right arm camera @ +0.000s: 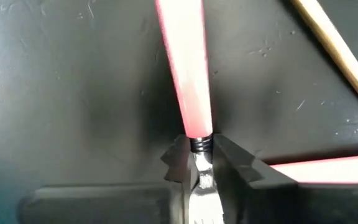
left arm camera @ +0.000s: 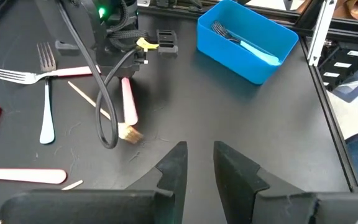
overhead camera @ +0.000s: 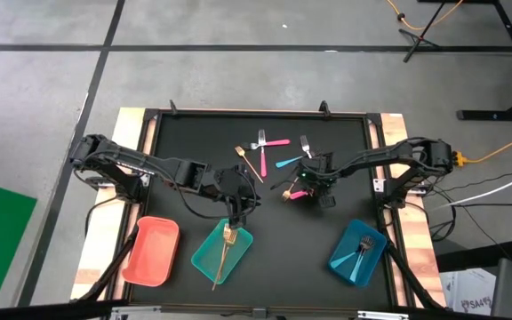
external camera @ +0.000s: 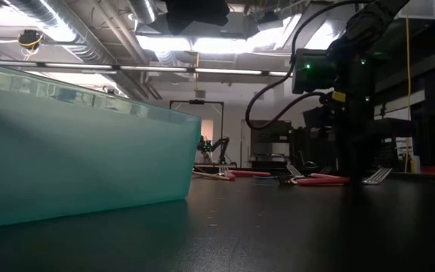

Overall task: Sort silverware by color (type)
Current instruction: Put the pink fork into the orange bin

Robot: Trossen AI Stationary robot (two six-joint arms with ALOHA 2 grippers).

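Beside the right tool (right arm camera: 197, 163) gripping a pink-handled utensil (right arm camera: 185, 68) lies a gold one (right arm camera: 337, 50)

the whole table (overhead camera: 265, 240) is seen straight down from high above. a level view is taken from the table top just beside the teal tray (external camera: 74, 151). the blue tray (left arm camera: 247, 40) is faced from the left wrist; a pink-handled fork (right arm camera: 188, 81), shared with that view, is seen close from the right wrist.

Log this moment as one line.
right hand: closing on pink fork at its neck | left hand: open, empty, over teal tray | red tray: empty
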